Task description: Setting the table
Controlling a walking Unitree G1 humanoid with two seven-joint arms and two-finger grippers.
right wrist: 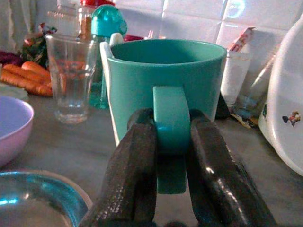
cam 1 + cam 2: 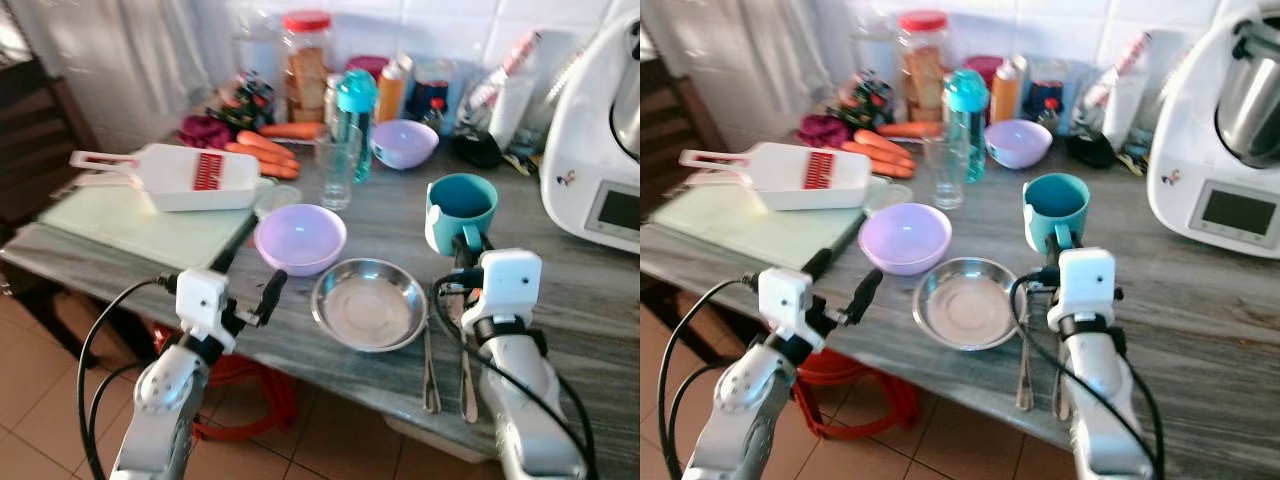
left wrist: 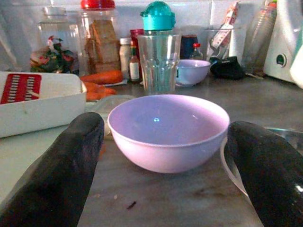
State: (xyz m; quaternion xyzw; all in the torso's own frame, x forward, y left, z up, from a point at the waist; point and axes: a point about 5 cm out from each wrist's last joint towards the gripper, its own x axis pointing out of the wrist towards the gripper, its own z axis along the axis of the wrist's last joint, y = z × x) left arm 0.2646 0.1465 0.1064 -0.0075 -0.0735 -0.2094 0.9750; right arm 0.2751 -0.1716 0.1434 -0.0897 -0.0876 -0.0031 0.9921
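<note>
Our right end effector [image 1: 173, 156] is pinched on the teal mug's [image 2: 460, 211] handle, mug upright above the tabletop [image 2: 560, 300] beside the empty steel plate [image 2: 369, 303]. Left end effector [image 3: 165, 161] sits wide open, holding nothing, facing the empty lilac bowl [image 3: 168, 130]; glass [image 3: 158, 61] and teal bottle [image 3: 158, 15] behind it.

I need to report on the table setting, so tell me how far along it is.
Partly done, by the look of it: a steel plate lies near the table's front edge, with cutlery laid to its right. In hand: the right gripper is shut on the teal mug's handle. The left gripper is open and faces the lavender bowl. Left: the bowl and the drinking glass may need placing.
</note>
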